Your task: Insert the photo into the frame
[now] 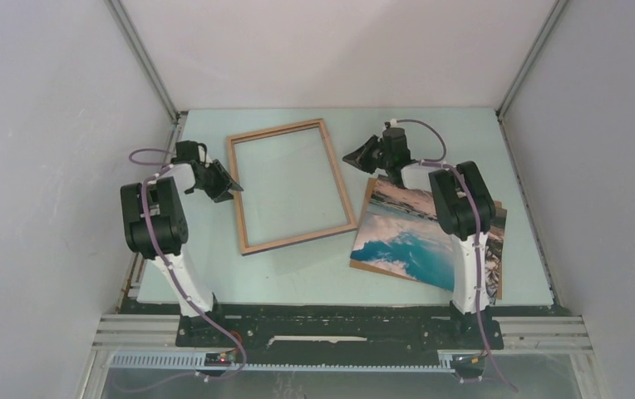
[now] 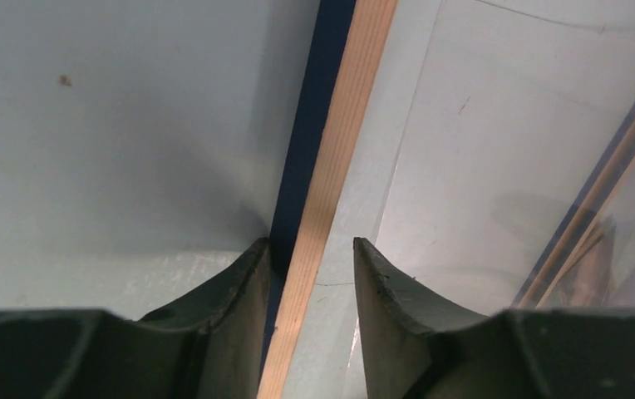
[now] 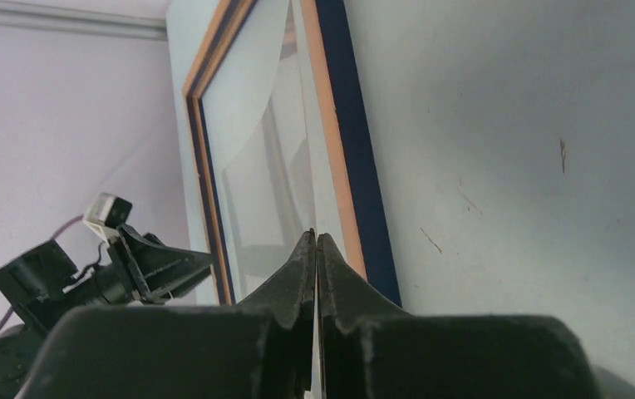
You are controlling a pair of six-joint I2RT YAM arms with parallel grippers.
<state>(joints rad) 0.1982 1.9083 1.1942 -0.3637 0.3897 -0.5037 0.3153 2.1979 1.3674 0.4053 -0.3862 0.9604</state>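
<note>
Left gripper (image 2: 310,249): jaws apart, straddling the frame's (image 1: 297,239) left rail, not clamped.
Right gripper (image 3: 315,237): jaws pressing together, seemingly empty.
Photo (image 1: 401,241): lying picture-up beside the frame, partly under the right arm.
Risk: an uneven pinch could be skidding the frame sideways.
Count: one frame, one photo, two grippers.

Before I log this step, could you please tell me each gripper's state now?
Left gripper: open, jaws astride a rail of the thin brown wooden rectangular frame.
Right gripper: closed, holding nothing visible.
</note>
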